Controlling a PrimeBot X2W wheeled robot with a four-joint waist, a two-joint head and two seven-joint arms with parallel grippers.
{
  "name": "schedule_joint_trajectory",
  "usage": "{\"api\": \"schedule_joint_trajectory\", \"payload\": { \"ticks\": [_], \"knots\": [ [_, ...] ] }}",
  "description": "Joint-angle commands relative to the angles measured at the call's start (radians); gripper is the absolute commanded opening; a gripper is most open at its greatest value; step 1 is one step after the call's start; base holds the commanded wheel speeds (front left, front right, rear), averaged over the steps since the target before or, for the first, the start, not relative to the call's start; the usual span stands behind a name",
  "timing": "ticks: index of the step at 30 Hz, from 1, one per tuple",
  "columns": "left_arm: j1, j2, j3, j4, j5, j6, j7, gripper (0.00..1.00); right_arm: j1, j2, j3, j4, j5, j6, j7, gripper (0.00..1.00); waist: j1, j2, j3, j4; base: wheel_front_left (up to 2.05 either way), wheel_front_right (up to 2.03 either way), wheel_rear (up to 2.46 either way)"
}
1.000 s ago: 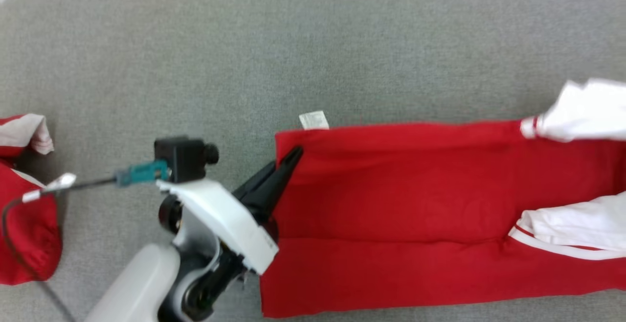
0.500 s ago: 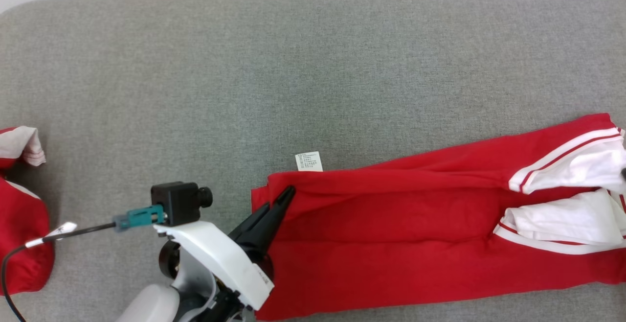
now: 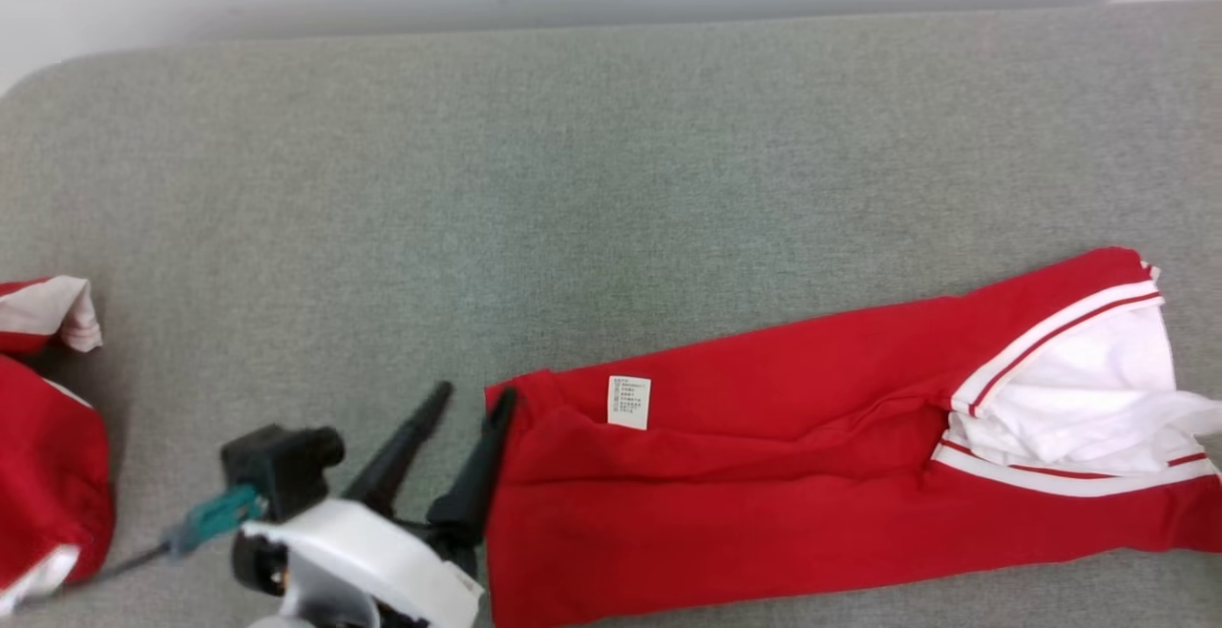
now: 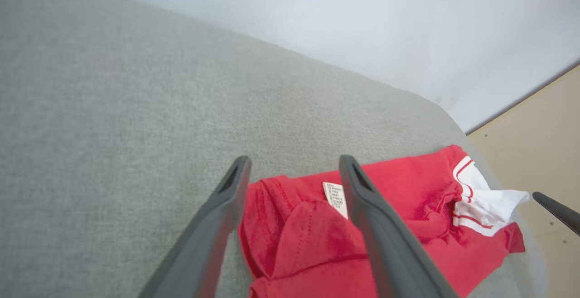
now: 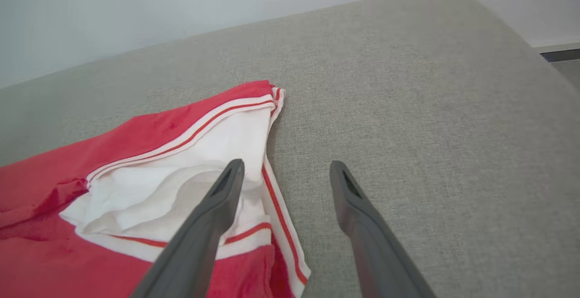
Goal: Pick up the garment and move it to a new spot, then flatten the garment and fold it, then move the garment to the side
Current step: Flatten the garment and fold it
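The label [image 3: 629, 402] is a small white rectangle with fine rows of print, too small to read. It lies flat on the garment [image 3: 764, 485] near the garment's 9 o'clock end.

In the head view the left gripper [image 3: 474, 391] reaches in from 7 o'clock, with its fingers pointing toward 1 o'clock. The jaws are spread wide and hold nothing. The inner finger lies along the garment's 9 o'clock edge and the other finger is over bare pad [image 3: 573, 179]. A black camera [image 3: 282, 461] with a teal plug sits on the white wrist. In the left wrist view, the same gripper [image 4: 294, 159] straddles the rumpled red corner beside the label.

In the right wrist view, the right gripper [image 5: 286, 165] is also spread and empty. One finger is over the white panel at the garment's other end and the other is over the pad.

The garment is soft red knit, folded into a long band. It lies in the picture's 4 to 5 o'clock area, with its far end tilted toward 2 o'clock. That end shows loose white cloth edged in narrow red and white stripes. The pad is grey woven fabric with rounded corners, set against a pale wall. A second red piece [image 3: 43, 475] with white trim is bunched at 9 o'clock, well apart from the garment.
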State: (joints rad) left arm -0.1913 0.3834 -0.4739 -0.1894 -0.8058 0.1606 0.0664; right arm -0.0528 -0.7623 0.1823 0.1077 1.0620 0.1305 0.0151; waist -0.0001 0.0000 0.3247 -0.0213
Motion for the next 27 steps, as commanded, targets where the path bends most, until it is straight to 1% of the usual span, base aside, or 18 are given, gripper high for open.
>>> {"api": "schedule_joint_trajectory", "payload": {
  "ticks": [1,5,6,7,9,11,13,14,18,20,23,27],
  "knots": [
    [0.026,0.003,0.015,0.01,0.063,0.014,-0.09,1.0,0.027,-0.01,-0.029,0.006,0.018,0.0,-0.011,1.0,0.0001,0.0,-0.019,-0.009,0.0,0.0,0.0],
    [0.05,-0.017,0.037,0.048,0.155,0.054,-0.246,1.0,0.034,-0.013,-0.083,0.017,0.027,0.0,0.001,1.0,0.0001,0.0,-0.036,-0.004,0.0,0.0,0.0],
    [0.05,-0.017,0.037,0.048,0.155,0.054,-0.246,1.0,0.034,-0.013,-0.083,0.017,0.027,0.0,0.001,1.0,0.0001,0.0,-0.036,-0.004,0.0,0.0,0.0],
    [0.057,-0.027,0.038,0.061,0.165,0.061,-0.268,1.0,0.027,-0.014,-0.099,0.025,0.02,0.0,0.01,1.0,0.0001,0.0,-0.04,-0.001,0.0,0.0,0.0],
    [0.06,-0.041,0.042,0.073,0.218,0.077,-0.308,1.0,0.006,-0.003,-0.116,0.031,0.014,0.0,0.04,1.0,0.0001,0.0,-0.047,0.005,0.0,0.0,0.0],
    [0.076,-0.065,0.047,0.09,0.245,0.082,-0.322,1.0,-0.016,0.009,-0.124,0.036,0.005,0.0,0.082,1.0,0.0001,0.0,-0.052,0.014,0.0,0.0,0.0],
    [0.081,-0.079,0.057,0.101,0.298,0.087,-0.331,1.0,-0.042,0.025,-0.118,0.043,-0.005,0.0,0.136,1.0,0.0001,0.0,-0.054,0.023,0.0,0.0,0.0],
    [0.085,-0.094,0.064,0.101,0.316,0.087,-0.331,1.0,-0.056,0.032,-0.113,0.049,-0.016,0.0,0.164,1.0,0.0001,0.0,-0.055,0.028,0.0,0.0,0.0],
    [0.113,-0.162,0.111,0.085,0.408,0.062,-0.331,1.0,-0.109,0.063,-0.095,0.094,-0.069,0.0,0.268,1.0,0.0001,0.0,-0.05,0.054,0.0,0.0,0.0],
    [0.121,-0.179,0.135,0.081,0.461,0.04,-0.331,1.0,-0.129,0.086,-0.085,0.123,-0.095,0.0,0.312,1.0,0.0001,0.0,-0.047,0.064,0.0,0.0,0.0],
    [0.143,-0.23,0.168,0.089,0.501,0.006,-0.331,1.0,-0.153,0.113,-0.081,0.171,-0.131,0.0,0.363,1.0,0.0001,0.0,-0.04,0.082,0.0,0.0,0.0],
    [0.165,-0.272,0.212,0.093,0.543,-0.041,-0.331,1.0,-0.17,0.144,-0.077,0.224,-0.17,0.0,0.408,1.0,0.0001,0.0,-0.034,0.101,0.0,0.0,0.0]
  ]
}}
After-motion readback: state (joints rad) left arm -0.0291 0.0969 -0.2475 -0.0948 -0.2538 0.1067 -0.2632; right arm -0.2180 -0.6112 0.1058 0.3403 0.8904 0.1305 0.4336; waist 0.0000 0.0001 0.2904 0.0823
